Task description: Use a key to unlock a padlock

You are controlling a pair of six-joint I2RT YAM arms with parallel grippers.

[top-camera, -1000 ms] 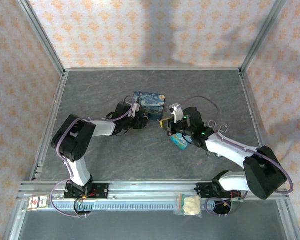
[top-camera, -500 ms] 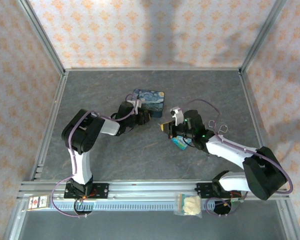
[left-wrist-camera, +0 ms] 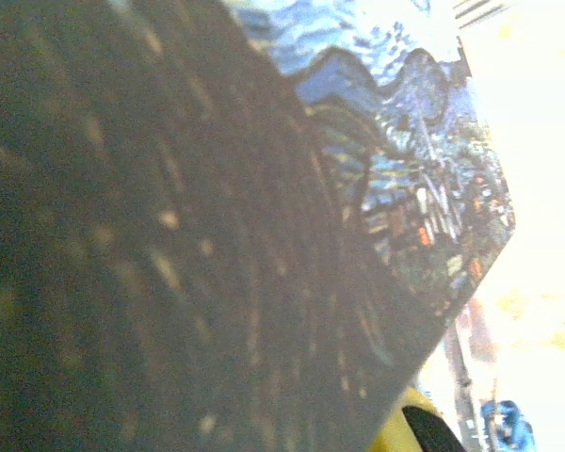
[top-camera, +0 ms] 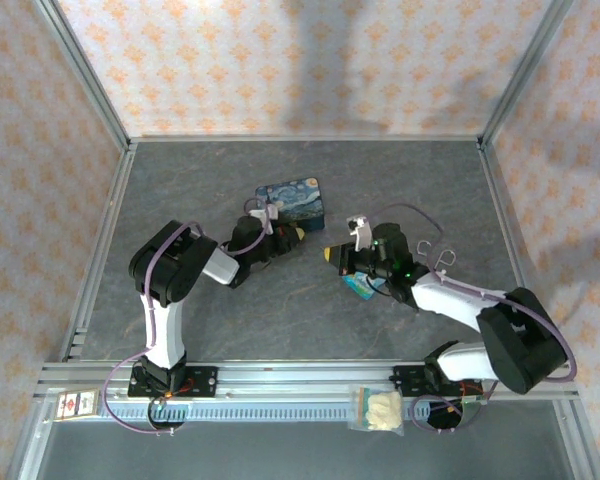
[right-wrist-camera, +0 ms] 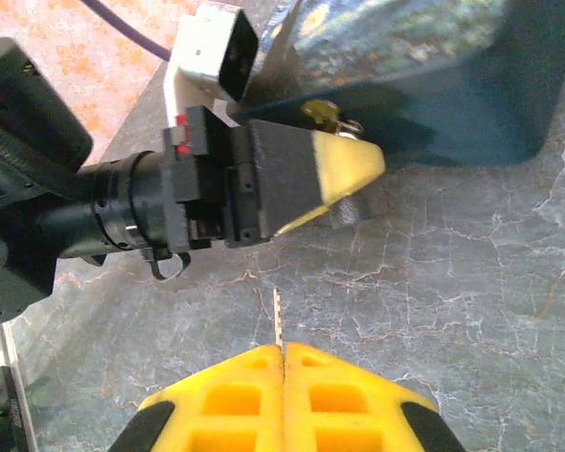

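The small dark padlock (right-wrist-camera: pixel 358 209) sticks out under the yellow tip of my left gripper (right-wrist-camera: pixel 356 184), which looks shut on it, right against the blue starry-night tin (right-wrist-camera: pixel 424 85). A brassy piece with a silvery ring (right-wrist-camera: pixel 324 115) shows behind that gripper. My right gripper (right-wrist-camera: pixel 282 347) is shut on the key (right-wrist-camera: pixel 277 315), whose thin blade points at the padlock across a short gap of table. From above, the left gripper (top-camera: pixel 292 233) and right gripper (top-camera: pixel 330 255) face each other just in front of the tin (top-camera: pixel 292 198). The left wrist view is pressed close to the tin (left-wrist-camera: pixel 386 141).
A teal tag (top-camera: pixel 360 286) lies under the right wrist. Thin wire loops (top-camera: pixel 438 256) sit beside the right forearm. A small bag (top-camera: pixel 376 408) rests on the front rail. Aluminium posts and patterned walls close in the grey table (top-camera: pixel 280 320).
The tin has turned and slid a little left and back. My left gripper has moved slightly right with its wrist turned. The right gripper with the key has hardly moved.
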